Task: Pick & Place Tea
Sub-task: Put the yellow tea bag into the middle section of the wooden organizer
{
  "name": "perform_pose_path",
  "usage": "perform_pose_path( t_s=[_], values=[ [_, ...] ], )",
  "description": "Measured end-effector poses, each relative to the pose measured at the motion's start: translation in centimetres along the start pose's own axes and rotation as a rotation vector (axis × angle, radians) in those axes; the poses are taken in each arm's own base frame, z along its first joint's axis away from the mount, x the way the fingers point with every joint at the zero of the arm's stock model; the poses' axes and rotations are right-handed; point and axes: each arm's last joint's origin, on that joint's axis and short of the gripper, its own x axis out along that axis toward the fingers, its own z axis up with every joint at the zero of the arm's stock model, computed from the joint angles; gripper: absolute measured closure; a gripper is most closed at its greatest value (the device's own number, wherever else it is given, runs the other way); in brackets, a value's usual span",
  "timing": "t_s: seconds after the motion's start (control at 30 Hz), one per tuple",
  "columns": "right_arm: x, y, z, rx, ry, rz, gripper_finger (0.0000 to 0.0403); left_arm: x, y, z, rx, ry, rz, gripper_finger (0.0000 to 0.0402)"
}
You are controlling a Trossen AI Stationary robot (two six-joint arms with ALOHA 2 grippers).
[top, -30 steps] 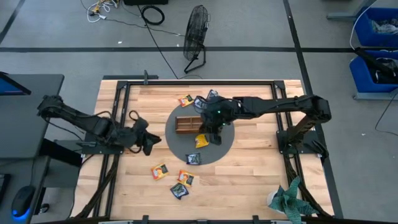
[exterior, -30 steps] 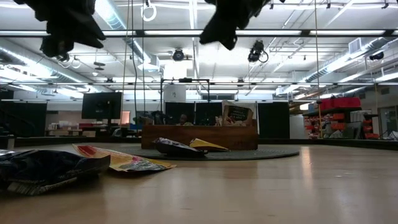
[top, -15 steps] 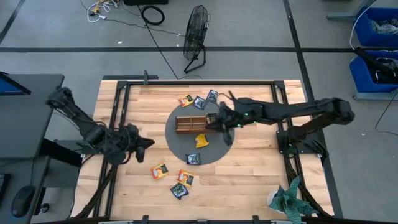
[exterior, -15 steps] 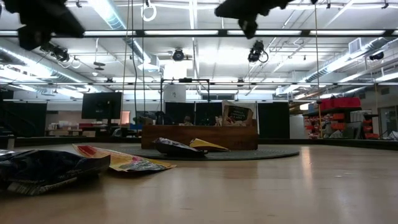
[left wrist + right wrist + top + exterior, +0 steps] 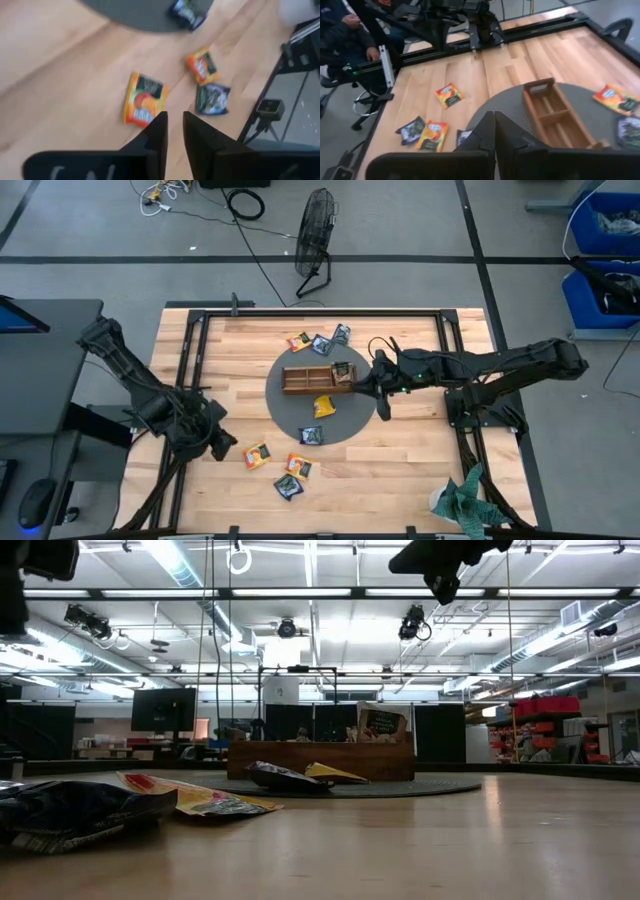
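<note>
- The wooden tray (image 5: 317, 378) is set on the round grey mat (image 5: 290, 415) at the table's middle, within reach of both arms; this is judged to be the deposit point for the tea.
- One sachet (image 5: 343, 370) is seen standing in the tray's end compartment nearest the right arm. In the low view it rises upright above the tray wall (image 5: 381, 724).
- The right gripper (image 5: 381, 393) is held just beside that end of the tray, above the mat edge. In the right wrist view its fingers (image 5: 490, 131) are pressed together with nothing between them, so no sachet is carried.
- A yellow sachet (image 5: 324, 406) and a dark blue sachet (image 5: 311, 435) lie flat on the mat, near the tray.
- Three sachets (image 5: 318, 342) lie at the mat's far edge beyond the tray, well apart from either gripper.
- The left gripper (image 5: 218, 442) is positioned above the wood just beside an orange sachet (image 5: 257, 454). In the left wrist view its fingers (image 5: 158, 131) are held slightly apart and empty, pointing at that sachet (image 5: 143, 98); an approach for a pick is judged likely.
- Two further sachets, orange (image 5: 298, 466) and dark blue (image 5: 288, 487), lie near it.
</note>
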Motion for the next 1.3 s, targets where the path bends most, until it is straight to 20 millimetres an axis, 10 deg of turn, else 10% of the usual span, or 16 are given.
perform_pose_path(
  t_s=[0.43, 1.3],
  values=[
    [0.0, 1.7, -0.6, 0.000, 0.020, 0.066, 0.0403, 4.9, -1.4, -2.6, -0.033, 0.068, 0.093, 0.0210],
    [-0.4, 3.1, -1.1, 0.013, 0.051, 0.122, 0.0403, 10.0, 4.2, -3.6, -0.196, 0.114, 0.084, 0.0223]
  ],
)
